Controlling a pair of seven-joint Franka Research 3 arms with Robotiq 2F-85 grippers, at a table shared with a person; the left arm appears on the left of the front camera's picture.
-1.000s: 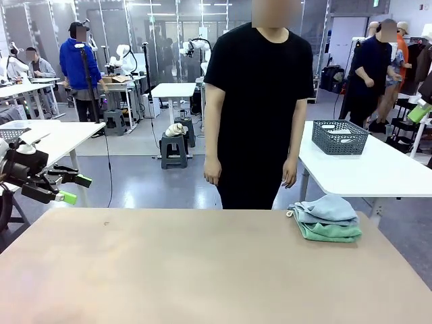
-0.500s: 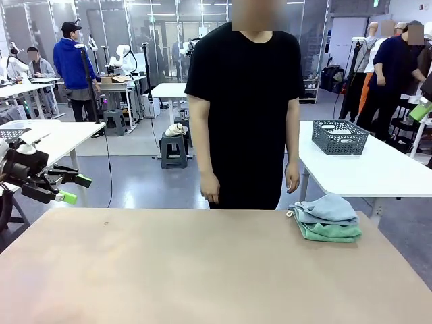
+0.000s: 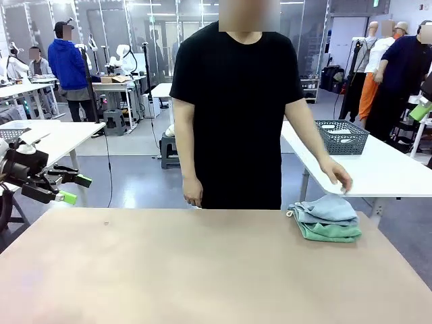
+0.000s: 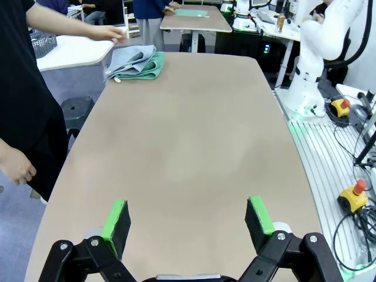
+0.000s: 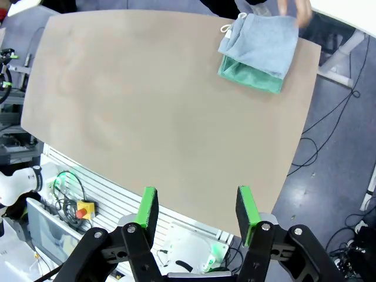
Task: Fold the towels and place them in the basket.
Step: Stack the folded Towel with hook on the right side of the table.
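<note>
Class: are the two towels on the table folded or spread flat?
Folded: the blue-grey towel lies stacked on the green towel, each a compact layered bundle.

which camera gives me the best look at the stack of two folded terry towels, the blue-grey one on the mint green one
The right wrist view: it looks down on the stack of two folded terry towels, showing both layers. The front view shows them edge-on near the table's far right; the left wrist view shows them small and far off.

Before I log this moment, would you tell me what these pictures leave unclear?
- Green towel: front view, mostly covered by the blue-grey towel stacked on it.
- Basket: front view, on the far white table; contents too small to tell.
- Person's hand: right wrist view, motion-blurred and cut by the top edge.
- Towel tags: too small to read anywhere.
</note>
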